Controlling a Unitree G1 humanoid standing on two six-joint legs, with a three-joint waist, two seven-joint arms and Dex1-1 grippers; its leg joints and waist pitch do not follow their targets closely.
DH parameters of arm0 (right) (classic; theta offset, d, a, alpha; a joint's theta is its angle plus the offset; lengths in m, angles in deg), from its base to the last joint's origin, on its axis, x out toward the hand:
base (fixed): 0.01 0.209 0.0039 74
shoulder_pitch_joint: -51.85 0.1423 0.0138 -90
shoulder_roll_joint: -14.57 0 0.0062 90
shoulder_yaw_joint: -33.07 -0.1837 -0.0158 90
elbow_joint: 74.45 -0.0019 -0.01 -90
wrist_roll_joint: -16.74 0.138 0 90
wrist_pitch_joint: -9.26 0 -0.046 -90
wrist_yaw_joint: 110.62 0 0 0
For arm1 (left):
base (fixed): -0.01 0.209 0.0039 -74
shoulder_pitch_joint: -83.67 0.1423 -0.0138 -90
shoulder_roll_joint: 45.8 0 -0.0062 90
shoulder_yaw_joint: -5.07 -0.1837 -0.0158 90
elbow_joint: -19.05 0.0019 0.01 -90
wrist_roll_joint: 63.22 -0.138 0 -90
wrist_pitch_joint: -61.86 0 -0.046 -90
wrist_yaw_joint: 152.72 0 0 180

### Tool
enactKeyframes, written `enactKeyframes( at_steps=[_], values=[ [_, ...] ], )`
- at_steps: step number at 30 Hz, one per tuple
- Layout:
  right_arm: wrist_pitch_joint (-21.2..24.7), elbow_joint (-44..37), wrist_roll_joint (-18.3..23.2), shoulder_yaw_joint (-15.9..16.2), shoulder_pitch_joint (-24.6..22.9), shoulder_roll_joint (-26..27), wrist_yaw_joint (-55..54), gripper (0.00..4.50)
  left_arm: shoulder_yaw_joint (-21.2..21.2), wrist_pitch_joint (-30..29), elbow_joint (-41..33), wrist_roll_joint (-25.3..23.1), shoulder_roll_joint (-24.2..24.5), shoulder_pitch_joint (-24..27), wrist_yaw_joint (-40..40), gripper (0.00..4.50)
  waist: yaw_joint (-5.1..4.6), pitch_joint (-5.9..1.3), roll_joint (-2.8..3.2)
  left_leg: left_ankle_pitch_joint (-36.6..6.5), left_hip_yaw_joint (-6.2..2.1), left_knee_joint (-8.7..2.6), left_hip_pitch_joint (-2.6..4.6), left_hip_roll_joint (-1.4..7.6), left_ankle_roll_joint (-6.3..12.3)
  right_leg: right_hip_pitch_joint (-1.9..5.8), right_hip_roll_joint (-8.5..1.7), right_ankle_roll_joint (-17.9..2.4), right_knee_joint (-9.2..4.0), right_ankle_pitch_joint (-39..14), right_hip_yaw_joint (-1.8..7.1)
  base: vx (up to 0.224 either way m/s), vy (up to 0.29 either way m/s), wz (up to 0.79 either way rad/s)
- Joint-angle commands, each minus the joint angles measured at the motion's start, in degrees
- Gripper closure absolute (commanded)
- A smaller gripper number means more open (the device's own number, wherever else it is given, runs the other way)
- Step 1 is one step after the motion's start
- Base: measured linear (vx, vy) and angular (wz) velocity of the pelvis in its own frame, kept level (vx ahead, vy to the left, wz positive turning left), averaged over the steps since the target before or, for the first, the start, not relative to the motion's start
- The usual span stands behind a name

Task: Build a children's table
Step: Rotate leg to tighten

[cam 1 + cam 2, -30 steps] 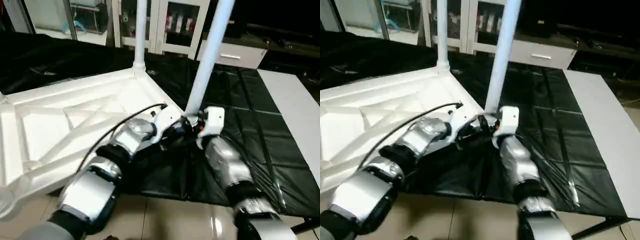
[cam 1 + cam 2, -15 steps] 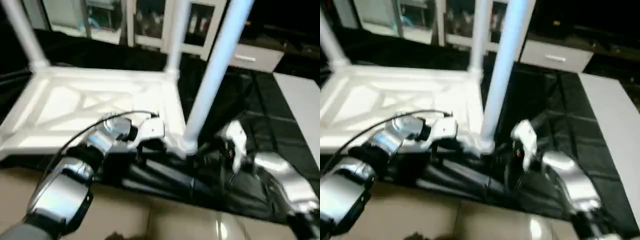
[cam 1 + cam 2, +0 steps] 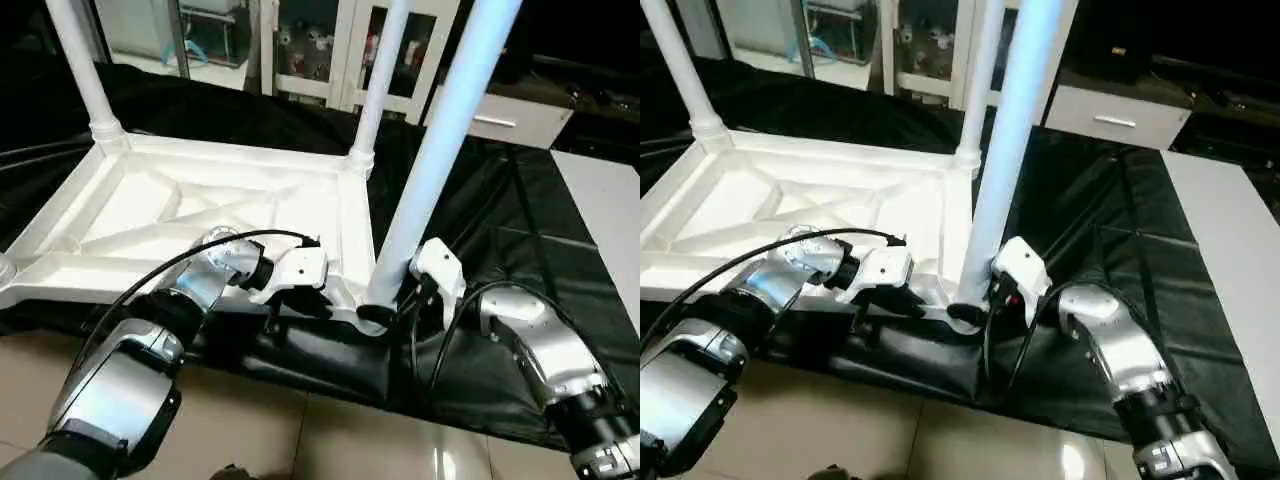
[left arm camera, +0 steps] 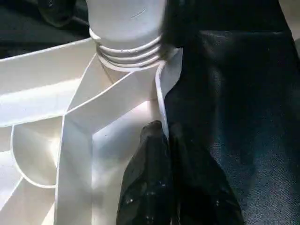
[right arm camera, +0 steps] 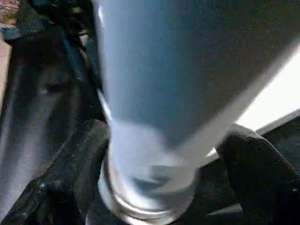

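Head views: we see the white plastic rectangular tabletop point(image 3: 230, 215) lying ribbed underside up at the near edge of the black-covered work surface point(image 3: 500, 220). Two long white tapered tubular legs stand in its far corner sockets, the far left leg point(image 3: 85, 70) and the far right leg point(image 3: 378, 80). A third, the near right leg point(image 3: 430, 170), rises from the near right corner socket. The near left corner socket point(image 3: 5, 268) sits at the picture's edge and looks empty.

Left wrist view: the left gripper point(image 4: 161, 178) has its black fingers point(image 4: 145, 187) clenched on the thin rim wall of the tabletop, close to the ridged collar of the near right leg.

Right wrist view: the right gripper point(image 5: 164, 173) has its fingers point(image 5: 70, 173) spread wide on either side of the leg's base; we cannot tell whether they touch it.

Progress, our judgement: three legs seated, one leg left to fit; whether the third is fully home we cannot tell
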Motion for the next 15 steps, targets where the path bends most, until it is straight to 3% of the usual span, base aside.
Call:
enactKeyframes(
  at_steps=[1,2,5,15],
  values=[
    [-0.7,0.91,-1.07,0.48,1.14,-0.1,1.2,0.57,-3.33,1.43,-0.57,-2.16,-1.04,1.43,2.39,4.5,-0.46,-3.84,0.25,-16.4,-1.09,-4.13,0.9,2.6,0.05,2.35,-3.72,-12.56,-3.41,-11.71,2.56,0.0,0.0,0.0],
    [-0.84,1.05,-1.18,0.64,1.2,-0.24,1.65,0.57,-3.3,1.45,-0.5,-2.21,-1.0,1.41,2.3,4.5,-0.52,-3.78,-0.08,-16.61,-1.03,-4.09,0.88,2.58,0.29,2.34,-3.74,-12.38,-3.53,-12.6,2.54,0.0,0.0,0.0],
    [-1.59,2.09,-1.09,1.15,1.47,-0.95,3.86,0.84,-3.1,1.34,-0.58,-2.41,-0.73,1.47,2.32,4.5,-0.42,-3.74,0.13,-16.89,-1.09,-4.12,0.9,2.66,0.42,2.3,-3.81,-11.97,-3.65,-14.31,2.54,0.0,0.0,0.0],
    [-2.6,4.46,-1.06,1.03,2.31,-1.28,5.9,1.65,-2.95,0.92,-0.63,-2.6,-0.31,1.5,2.24,4.5,-0.35,-3.91,0.1,-15.12,-0.99,-3.92,0.9,2.64,0.77,2.4,-3.69,-12.8,-3.31,-11.79,2.49,0.0,0.0,0.0]
  ],
)
